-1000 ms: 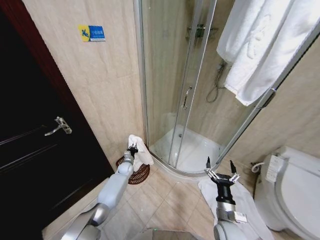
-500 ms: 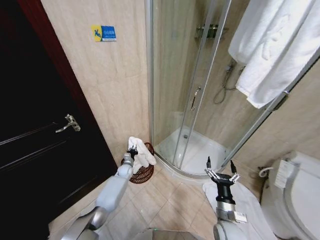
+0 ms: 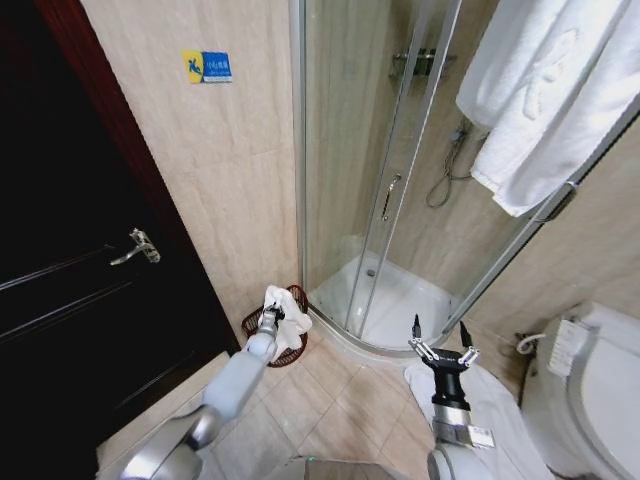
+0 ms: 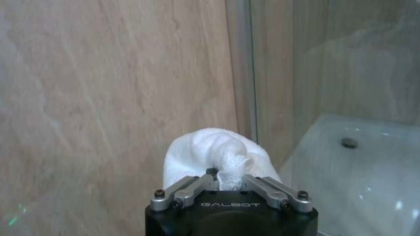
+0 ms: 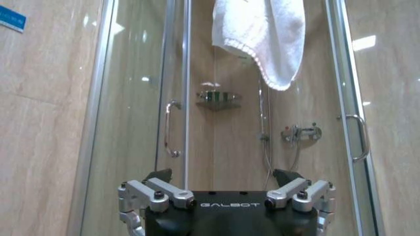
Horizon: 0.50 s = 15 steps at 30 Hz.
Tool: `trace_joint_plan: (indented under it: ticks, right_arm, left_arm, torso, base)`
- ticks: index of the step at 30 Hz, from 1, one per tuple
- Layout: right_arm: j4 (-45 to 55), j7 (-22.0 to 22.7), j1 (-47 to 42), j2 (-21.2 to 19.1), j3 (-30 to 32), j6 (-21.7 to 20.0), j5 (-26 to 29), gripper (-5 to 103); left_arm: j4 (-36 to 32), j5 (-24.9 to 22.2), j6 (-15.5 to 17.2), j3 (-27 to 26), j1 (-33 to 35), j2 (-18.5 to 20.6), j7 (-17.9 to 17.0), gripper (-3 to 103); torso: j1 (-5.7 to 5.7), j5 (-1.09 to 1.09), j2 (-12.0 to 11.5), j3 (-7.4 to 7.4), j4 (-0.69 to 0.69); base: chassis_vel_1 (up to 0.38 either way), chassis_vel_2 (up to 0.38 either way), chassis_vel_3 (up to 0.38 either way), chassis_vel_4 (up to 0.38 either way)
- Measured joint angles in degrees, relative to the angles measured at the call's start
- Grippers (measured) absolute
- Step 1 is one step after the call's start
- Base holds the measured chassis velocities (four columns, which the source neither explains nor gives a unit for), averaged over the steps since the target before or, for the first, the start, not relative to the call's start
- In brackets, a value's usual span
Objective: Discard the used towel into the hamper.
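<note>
My left gripper (image 3: 272,314) is shut on a bunched white used towel (image 3: 287,318), holding it over the hamper (image 3: 259,331), a small reddish-brown openwork basket on the floor in the corner between the tiled wall and the shower. In the left wrist view the towel (image 4: 210,157) bulges out from between the shut fingers of the left gripper (image 4: 226,181), with the tiled wall behind. My right gripper (image 3: 439,340) stands open and empty, raised over the floor in front of the shower; its spread fingers (image 5: 154,192) face the shower door.
A glass shower enclosure (image 3: 380,190) stands right of the hamper. A dark door (image 3: 70,290) is on the left, a toilet (image 3: 590,390) on the right. White towels (image 3: 540,90) hang top right, and a white mat (image 3: 490,410) lies on the floor.
My left gripper has moved right and slightly lower with the towel, now over the hamper. Between the earliest frame and half a second ago the whole view shifted with the camera. The right arm held still.
</note>
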Motion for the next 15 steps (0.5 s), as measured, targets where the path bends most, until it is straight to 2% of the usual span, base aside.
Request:
trace_joint_plan:
  ticks: [7, 15]
  right_arm:
    - [-0.6, -0.3, 1.1, 0.2, -0.2, 0.2, 0.1, 100]
    - [-1.4, -0.1, 1.6, 1.6, -0.9, 1.7, -0.2, 100]
  left_arm:
    - [5.3, -2.7, 0.7, 5.9, -5.9, 0.7, -0.2, 5]
    - [19.1, -3.4, -1.6, 10.5, -16.8, -3.0, -0.4, 5]
  torso:
    - [0.00, 0.01, 0.0, 0.00, 0.01]
    - [0.00, 0.01, 0.0, 0.00, -0.02]
  base:
    - [0.000, 0.000, 0.000, 0.000]
    - [0.000, 0.000, 0.000, 0.000]
